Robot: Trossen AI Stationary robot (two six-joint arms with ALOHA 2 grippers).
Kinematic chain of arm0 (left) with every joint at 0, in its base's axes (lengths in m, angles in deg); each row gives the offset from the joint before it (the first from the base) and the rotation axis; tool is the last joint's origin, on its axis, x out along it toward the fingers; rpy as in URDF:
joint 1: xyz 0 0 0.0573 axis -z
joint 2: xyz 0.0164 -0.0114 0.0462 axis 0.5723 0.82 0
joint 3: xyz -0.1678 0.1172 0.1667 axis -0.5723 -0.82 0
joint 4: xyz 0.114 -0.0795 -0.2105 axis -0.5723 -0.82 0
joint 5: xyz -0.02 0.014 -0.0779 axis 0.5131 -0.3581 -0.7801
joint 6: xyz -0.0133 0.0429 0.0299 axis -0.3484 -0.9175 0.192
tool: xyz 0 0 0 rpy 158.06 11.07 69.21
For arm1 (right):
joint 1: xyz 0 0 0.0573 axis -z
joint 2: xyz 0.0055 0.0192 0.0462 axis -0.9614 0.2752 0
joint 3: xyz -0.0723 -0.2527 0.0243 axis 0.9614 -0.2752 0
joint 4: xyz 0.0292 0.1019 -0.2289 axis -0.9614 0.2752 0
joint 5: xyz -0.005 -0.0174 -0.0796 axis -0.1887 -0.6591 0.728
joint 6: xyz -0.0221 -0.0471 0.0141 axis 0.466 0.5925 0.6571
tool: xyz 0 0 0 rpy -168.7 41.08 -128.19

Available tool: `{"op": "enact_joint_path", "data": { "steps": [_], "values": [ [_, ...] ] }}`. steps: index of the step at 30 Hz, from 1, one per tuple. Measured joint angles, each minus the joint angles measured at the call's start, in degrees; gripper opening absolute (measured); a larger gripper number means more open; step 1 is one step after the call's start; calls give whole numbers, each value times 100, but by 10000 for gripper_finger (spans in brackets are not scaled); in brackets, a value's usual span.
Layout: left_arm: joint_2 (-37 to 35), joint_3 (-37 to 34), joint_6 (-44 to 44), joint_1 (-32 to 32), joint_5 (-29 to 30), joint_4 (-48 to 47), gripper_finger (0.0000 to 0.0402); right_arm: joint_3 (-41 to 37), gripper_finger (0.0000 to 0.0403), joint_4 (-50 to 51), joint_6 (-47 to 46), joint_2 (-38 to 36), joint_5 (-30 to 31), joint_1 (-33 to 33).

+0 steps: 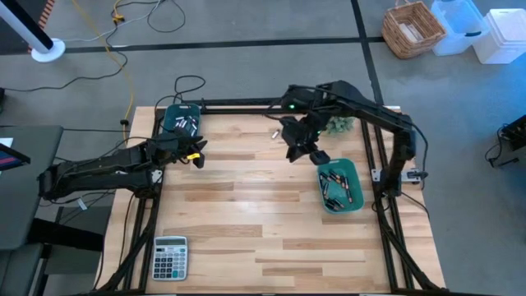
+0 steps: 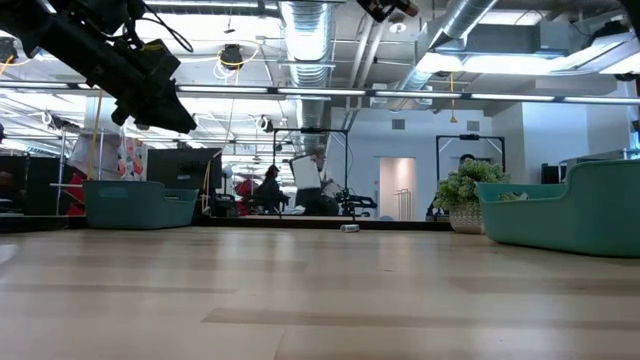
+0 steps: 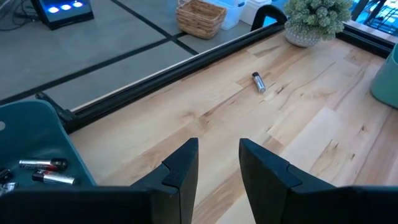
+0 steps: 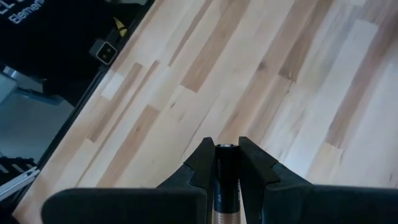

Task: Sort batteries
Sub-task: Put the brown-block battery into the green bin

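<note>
The wooden table (image 1: 246, 222) carries two teal bins (image 1: 341, 185) (image 1: 182, 120), a calculator (image 1: 170, 257), a plant (image 1: 339, 125) and one loose battery (image 1: 274, 134)

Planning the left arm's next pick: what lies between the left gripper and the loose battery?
Bare wood only, per the left wrist view, between the left gripper and the battery.

I get even, bright light over the wooden table (image 1: 271, 205), and shadows under the arms fall soft and faint. From table height, ceiling strip lights (image 2: 300, 25) glare hard, so the arm against them reads as a near silhouette, and the nearest boards go soft and blurred. Through the right wrist, the dark fingers (image 4: 202, 165) sit close and slightly out of focus, with pale sheen across the planks.
</note>
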Motion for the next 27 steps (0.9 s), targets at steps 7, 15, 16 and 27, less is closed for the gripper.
{"op": "enact_joint_path", "data": {
  "steps": [7,15,16,27],
  "values": [
    [2,0,10,-1,0,2,112,-2251,63,-1536,-392,-1386,7,234],
    [2,0,67,0,0,13,112,-5128,63,-3499,-1247,-3432,263,593],
    [1,0,83,0,0,15,112,-5466,63,-3705,-1358,-3694,284,641],
    [128,0,104,0,2,174,112,-8461,63,-5206,-2579,-6114,902,1025]
  ]
}}
